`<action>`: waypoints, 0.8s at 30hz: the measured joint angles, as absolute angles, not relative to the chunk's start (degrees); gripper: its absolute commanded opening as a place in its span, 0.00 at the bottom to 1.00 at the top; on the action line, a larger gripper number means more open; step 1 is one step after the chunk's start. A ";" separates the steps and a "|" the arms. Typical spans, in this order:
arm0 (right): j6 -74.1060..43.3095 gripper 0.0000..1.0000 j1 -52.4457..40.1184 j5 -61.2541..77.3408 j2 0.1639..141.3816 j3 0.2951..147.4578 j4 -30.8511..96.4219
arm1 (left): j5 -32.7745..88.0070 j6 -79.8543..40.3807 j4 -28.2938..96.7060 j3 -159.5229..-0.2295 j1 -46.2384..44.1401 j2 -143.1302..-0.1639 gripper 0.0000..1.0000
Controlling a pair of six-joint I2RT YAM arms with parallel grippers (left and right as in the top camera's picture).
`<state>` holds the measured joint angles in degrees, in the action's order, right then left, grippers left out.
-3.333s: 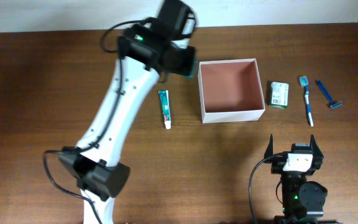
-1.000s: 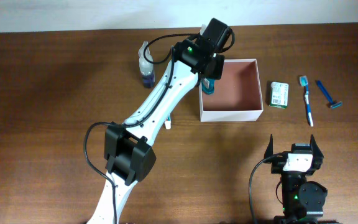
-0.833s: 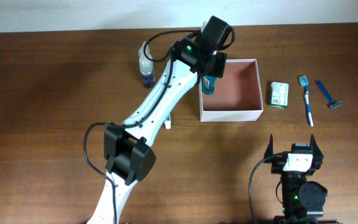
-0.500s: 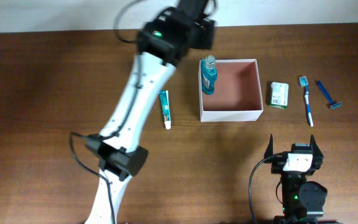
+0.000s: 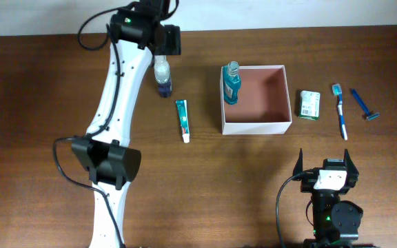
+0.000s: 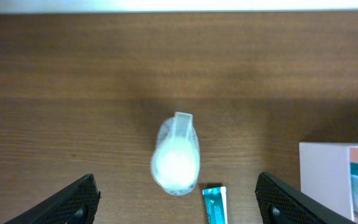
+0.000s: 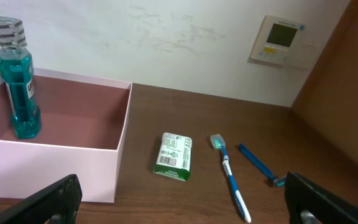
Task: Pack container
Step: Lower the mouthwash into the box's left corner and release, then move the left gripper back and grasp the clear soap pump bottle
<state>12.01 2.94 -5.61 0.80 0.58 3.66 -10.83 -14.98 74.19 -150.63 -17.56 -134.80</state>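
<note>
The container (image 5: 257, 127) is a white-walled square box with a reddish-brown inside, standing mid-table. A teal mouthwash bottle (image 5: 231, 84) stands upright in its left part, also seen in the right wrist view (image 7: 17, 81). My left gripper (image 5: 163, 47) is open, high above a clear spray bottle (image 5: 162, 74) with a dark blue base. In the left wrist view that bottle (image 6: 176, 155) sits between the wide-apart fingers (image 6: 73, 202), untouched. My right gripper (image 5: 324, 160) is open and holds nothing, near the table's front edge. A toothpaste tube (image 5: 182, 118) lies left of the container.
Right of the container lie a green-white packet (image 5: 309, 105), a blue toothbrush (image 5: 340, 114) and a blue razor (image 5: 364, 105); in the right wrist view all three lie ahead of the fingers. The left arm's white links run from the front left to the back.
The left gripper opened and let go of the mouthwash bottle inside the container, then swung left and back to above the clear bottle. The right arm has not moved.
</note>
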 measured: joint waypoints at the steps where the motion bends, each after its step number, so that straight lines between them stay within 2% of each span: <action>1: 12.01 0.99 2.94 -5.61 0.80 0.58 3.66 | -10.68 -15.00 73.52 -149.42 -17.63 -134.82 0.82; 10: 11.99 0.99 2.94 -5.58 0.80 0.58 3.66 | -10.46 -14.98 70.46 -141.27 -17.65 -136.07 0.82; 24: 12.01 0.99 2.94 -5.58 0.80 0.58 3.66 | -8.86 -12.78 69.25 -140.18 -17.63 -142.21 0.81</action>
